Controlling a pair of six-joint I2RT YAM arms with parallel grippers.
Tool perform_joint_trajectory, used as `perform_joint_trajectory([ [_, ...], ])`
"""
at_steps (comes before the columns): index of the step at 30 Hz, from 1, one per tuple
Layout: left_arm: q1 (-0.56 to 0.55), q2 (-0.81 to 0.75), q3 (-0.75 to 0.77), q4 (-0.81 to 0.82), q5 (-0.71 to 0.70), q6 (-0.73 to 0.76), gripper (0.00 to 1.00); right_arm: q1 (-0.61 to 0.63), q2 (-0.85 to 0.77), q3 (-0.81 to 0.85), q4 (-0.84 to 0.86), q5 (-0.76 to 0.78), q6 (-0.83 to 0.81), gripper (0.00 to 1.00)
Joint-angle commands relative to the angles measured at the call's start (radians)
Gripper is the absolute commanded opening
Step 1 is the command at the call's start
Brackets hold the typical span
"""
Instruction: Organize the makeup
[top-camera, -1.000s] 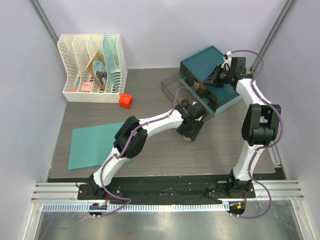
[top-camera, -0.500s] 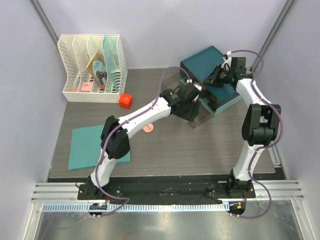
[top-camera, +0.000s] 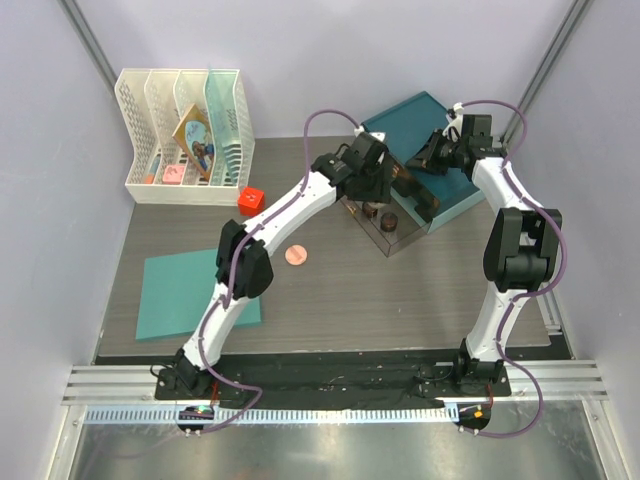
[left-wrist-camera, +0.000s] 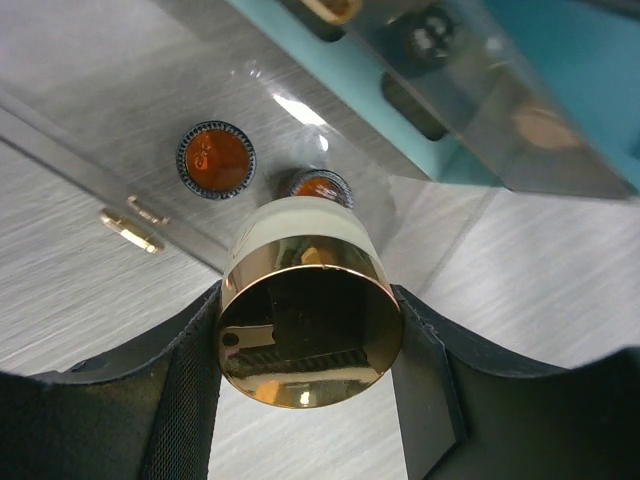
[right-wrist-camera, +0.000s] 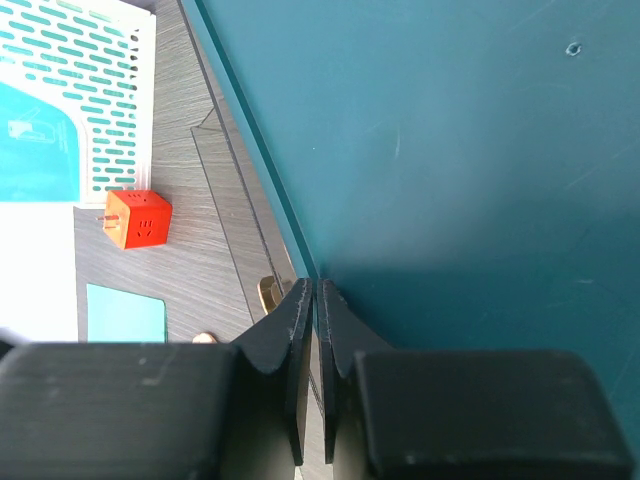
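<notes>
My left gripper (top-camera: 372, 186) is shut on the gold-lidded jar (left-wrist-camera: 310, 322) and holds it above the clear tray (top-camera: 398, 242) of the teal case (top-camera: 455, 190). Two dark brown round jars (top-camera: 370, 210) (top-camera: 389, 221) stand in that tray. They also show in the left wrist view (left-wrist-camera: 216, 160) (left-wrist-camera: 322, 188), just beyond the held jar. The pink round compact (top-camera: 295, 255) lies on the table in front of the case. My right gripper (top-camera: 432, 155) is shut on the thin edge of the case's teal lid (right-wrist-camera: 262, 225), with its fingers (right-wrist-camera: 300, 330) pressed together. The other makeup is hidden.
A white rack (top-camera: 185, 135) with a picture card stands at the back left, with a red cube (top-camera: 251, 201) in front of it. A flat teal mat (top-camera: 190, 290) lies at the front left. The tray has a gold clasp (left-wrist-camera: 132, 228).
My left arm has swung from the table in front of the case back over the clear tray, carrying the gold-lidded jar. The pink compact is now uncovered. The right arm has not moved.
</notes>
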Motion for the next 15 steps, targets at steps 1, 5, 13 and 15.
perform_joint_trajectory([
  [1,0.035,0.035,0.030,0.137,0.026,-0.093,0.15,0.005,0.169,-0.146,-0.419,0.200,-0.084,0.14],
  [5,0.061,0.070,0.028,0.206,0.018,-0.122,0.19,0.005,0.169,-0.149,-0.417,0.200,-0.086,0.14],
  [13,0.141,0.133,0.042,0.344,0.026,-0.249,0.40,0.007,0.169,-0.154,-0.416,0.200,-0.084,0.14],
  [15,0.162,0.146,0.033,0.382,0.056,-0.289,0.45,0.005,0.169,-0.152,-0.416,0.200,-0.082,0.14],
])
